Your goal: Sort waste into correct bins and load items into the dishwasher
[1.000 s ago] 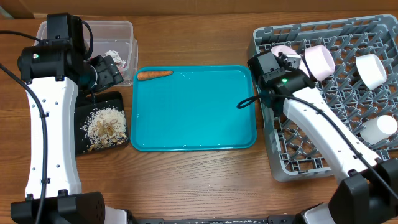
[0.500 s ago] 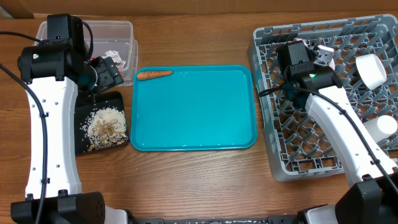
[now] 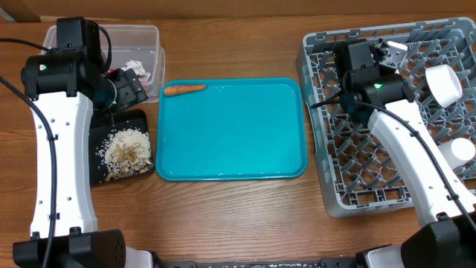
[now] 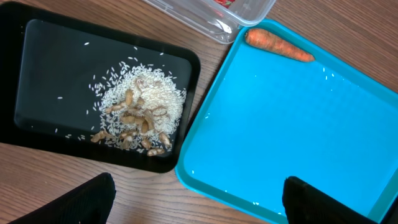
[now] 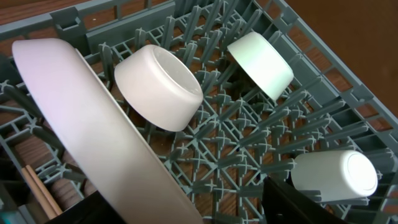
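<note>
The plate (image 5: 81,118) could tip flat if no pegs held it. It leaned steeply in the rack (image 5: 249,134), and a finger catching its rim on the way out would likely drag it onto the bowl (image 5: 158,87) just beside it. The right fingers (image 5: 311,202) stood apart with the plate's lower edge between them and a gap on one side, so they seemed not to pinch it. Farther off lay a second bowl (image 5: 261,62), a cup (image 5: 333,174) on its side and, under the plate, a chopstick (image 5: 38,190). The rack stood right of the teal tray (image 3: 230,141).

The left fingers (image 4: 87,202) were wide open and empty over the teal tray's left edge. The carrot (image 4: 278,46), seemingly the last waste unsorted, lay at that tray's far left corner; a hasty grab might roll it off. Left of the teal tray the black tray (image 4: 37,93) held scraps (image 4: 140,115), and the tub (image 3: 141,37) stood beyond the same corner.
</note>
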{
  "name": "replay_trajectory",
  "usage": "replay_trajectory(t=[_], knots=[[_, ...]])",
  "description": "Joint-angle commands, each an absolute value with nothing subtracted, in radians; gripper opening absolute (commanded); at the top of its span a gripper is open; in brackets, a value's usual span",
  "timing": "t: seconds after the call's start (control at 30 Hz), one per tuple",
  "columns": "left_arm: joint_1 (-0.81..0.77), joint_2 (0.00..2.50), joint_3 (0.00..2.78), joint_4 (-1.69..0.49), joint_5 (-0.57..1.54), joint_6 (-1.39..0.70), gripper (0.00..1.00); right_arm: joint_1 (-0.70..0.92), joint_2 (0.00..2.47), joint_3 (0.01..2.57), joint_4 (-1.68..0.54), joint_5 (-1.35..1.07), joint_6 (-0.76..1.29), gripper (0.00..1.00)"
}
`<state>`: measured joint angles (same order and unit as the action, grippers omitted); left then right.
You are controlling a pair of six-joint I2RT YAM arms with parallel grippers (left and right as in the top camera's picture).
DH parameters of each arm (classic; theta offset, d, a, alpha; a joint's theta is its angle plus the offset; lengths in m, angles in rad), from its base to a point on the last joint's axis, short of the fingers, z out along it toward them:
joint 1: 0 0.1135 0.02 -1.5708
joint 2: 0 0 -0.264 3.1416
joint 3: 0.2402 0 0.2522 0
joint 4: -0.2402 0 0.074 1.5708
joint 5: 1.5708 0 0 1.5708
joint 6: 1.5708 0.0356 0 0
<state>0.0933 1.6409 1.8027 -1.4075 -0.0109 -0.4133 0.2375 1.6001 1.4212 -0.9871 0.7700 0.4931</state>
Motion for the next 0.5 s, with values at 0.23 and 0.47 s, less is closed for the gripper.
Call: replay_trajectory(t=[0.23, 0.47], knots=[[0.091, 1.635, 1.819, -1.413, 0.001, -0.419, 0.88, 0.212, 1.366, 1.535, -0.993, 0.527, 0.432, 0.79], [0.087, 1.658, 1.817, -1.421, 0.002, -0.419, 0.88, 0.011, 1.288, 1.535, -1.127, 0.281, 0.392, 0.85]])
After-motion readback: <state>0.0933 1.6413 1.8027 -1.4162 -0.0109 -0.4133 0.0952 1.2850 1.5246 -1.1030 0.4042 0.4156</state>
